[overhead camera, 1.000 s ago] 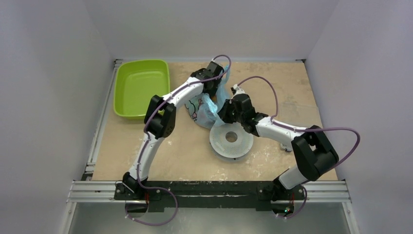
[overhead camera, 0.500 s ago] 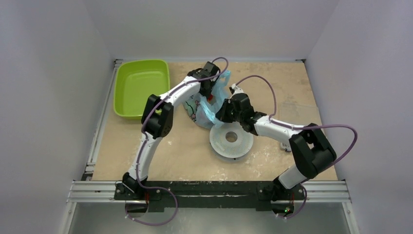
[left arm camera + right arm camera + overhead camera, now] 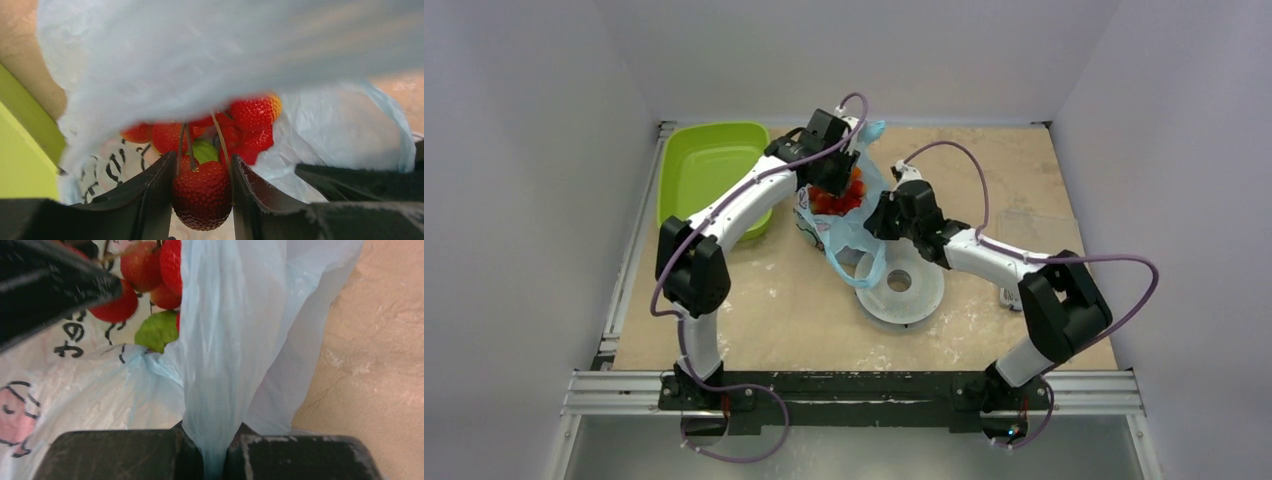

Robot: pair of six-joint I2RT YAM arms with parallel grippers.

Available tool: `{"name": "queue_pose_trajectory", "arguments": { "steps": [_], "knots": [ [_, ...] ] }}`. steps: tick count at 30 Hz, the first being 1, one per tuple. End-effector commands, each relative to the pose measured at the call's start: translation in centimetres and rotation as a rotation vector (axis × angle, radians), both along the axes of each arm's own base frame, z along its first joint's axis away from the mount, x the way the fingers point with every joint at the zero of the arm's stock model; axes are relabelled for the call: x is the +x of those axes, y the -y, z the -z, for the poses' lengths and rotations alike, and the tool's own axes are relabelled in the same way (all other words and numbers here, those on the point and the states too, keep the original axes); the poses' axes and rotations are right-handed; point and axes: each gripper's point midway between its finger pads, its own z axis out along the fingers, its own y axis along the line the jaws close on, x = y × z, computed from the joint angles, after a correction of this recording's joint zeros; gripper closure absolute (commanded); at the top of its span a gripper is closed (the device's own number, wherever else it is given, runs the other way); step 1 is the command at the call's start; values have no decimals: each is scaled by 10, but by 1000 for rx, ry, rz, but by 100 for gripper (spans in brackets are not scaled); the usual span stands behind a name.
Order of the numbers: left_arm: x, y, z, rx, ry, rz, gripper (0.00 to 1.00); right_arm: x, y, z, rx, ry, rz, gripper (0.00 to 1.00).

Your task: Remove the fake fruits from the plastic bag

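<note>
Lifted and swung leftward since a second ago, the left arm now has its wrist over the mouth of the plastic bag (image 3: pixel 852 238), and a red cluster (image 3: pixel 839 198), hidden in the bag then, is out in the open. One handle loop of the bag has dropped toward the white disc (image 3: pixel 900 283) on its near side.

The left gripper (image 3: pixel 202 162) is narrowed onto one fake strawberry (image 3: pixel 201 197), pinched between both fingers. Thin stems run from it to the other berries and a green leaf. From those fingers, the cluster's long axis points back toward the bag's mouth, and blue film drapes over its far end, so it is not yet free. The right gripper (image 3: pixel 212 442), on the bag's right side, is clamped tight on a fold of the film.

Judging from this, the left arm, the nearer one, needs to draw straight away from the bag, probably toward the lime-green tray (image 3: pixel 709 178) to the bag's left, while the right anchors it. Any other fruits are hidden inside.

The bag's white panel (image 3: pixel 75 390) carries pink shapes and dark strokes, perhaps characters; none can be read.
</note>
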Motion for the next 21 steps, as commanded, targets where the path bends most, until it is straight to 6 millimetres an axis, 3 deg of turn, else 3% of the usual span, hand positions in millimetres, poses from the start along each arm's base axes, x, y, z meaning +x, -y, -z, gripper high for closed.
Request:
{"name": "queue_pose_trajectory", "arguments": {
  "steps": [1, 7, 11, 21],
  "knots": [
    [-22, 12, -22, -140, -23, 43, 100, 14, 4, -56, 5, 144, 16, 98],
    [-50, 15, -28, -226, -57, 76, 100, 16, 8, -81, 16, 191, 40, 95],
    [-59, 14, -45, -293, 18, 99, 100, 17, 8, -83, 14, 196, 38, 98],
    [-83, 2, -148, -410, 154, 101, 100, -3, 5, -53, 21, 144, -17, 100]
  ]
}}
